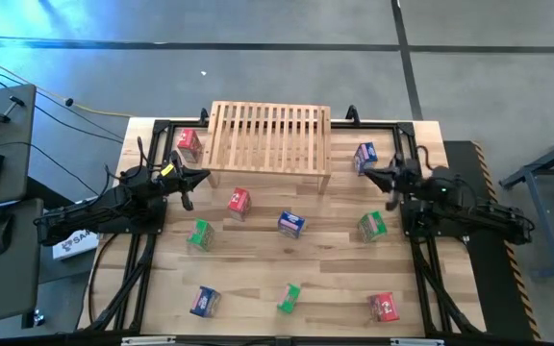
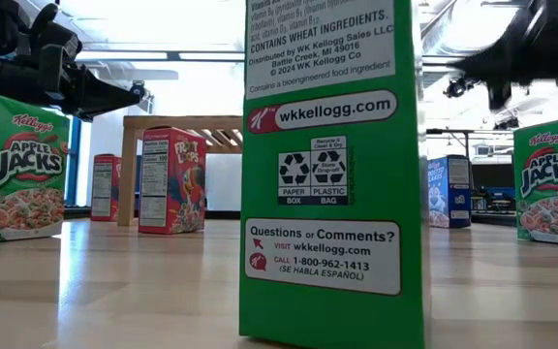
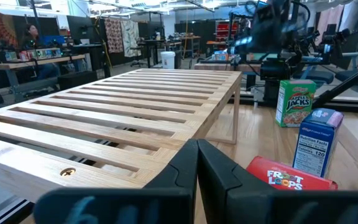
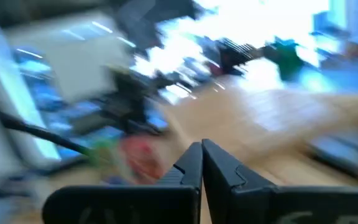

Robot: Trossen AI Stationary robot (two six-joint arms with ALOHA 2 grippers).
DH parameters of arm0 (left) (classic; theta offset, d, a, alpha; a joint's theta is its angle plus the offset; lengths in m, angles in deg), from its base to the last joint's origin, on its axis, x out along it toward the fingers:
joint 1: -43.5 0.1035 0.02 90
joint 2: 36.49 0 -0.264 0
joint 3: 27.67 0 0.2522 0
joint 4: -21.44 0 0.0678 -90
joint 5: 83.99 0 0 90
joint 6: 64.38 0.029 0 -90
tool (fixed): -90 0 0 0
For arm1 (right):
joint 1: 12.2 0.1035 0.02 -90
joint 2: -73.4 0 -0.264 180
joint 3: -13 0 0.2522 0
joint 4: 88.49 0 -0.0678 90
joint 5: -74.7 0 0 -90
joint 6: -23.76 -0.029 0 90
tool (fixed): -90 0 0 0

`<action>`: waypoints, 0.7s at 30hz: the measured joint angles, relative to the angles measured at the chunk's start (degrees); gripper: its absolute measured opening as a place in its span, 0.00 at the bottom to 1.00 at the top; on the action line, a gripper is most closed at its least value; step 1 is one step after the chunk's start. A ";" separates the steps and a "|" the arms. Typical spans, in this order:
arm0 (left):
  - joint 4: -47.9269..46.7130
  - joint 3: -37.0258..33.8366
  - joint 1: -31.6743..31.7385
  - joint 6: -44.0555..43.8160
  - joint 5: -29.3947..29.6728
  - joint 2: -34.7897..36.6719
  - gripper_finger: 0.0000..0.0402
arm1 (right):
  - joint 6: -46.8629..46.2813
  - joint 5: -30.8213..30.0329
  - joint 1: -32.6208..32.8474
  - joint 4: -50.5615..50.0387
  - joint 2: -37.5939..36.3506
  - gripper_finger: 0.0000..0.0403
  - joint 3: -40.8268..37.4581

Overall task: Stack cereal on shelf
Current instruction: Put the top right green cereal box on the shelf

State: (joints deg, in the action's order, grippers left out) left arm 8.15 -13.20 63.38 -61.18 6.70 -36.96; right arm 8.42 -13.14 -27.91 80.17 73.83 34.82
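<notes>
High view: shelf (image 1: pixel 269 135) stands at the far edge of the surface (image 1: pixel 335 279), slats bare; all nine cereal boxes sit around it on the planks. My left gripper (image 1: pixel 192 179) waits by its left corner, my right gripper (image 1: pixel 381 179) beside a blue box (image 1: pixel 365 156). Both jaws closed, holding nothing

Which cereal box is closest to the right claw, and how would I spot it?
Find the wooden shelf at the table's far edge. Just past its right end stands a blue box, beside the right claw. It's the only blue one next to the shelf; the other blue boxes sit mid-table and near the front.
</notes>
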 joint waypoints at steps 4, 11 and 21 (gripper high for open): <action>0.00 0.00 0.02 0.00 0.00 0.01 0.00 | -4.00 1.94 0.00 14.46 0.13 0.00 0.00; 0.00 0.00 0.00 0.00 0.00 -0.01 0.00 | -4.17 10.79 0.00 26.23 2.52 0.00 0.16; 0.00 0.00 0.01 0.00 0.00 0.00 0.00 | -9.71 3.69 3.14 -4.77 18.59 0.00 16.64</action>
State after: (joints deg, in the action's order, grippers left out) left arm 8.15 -13.20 63.39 -61.18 6.70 -36.97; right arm -1.29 -9.45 -24.77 75.40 92.41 51.46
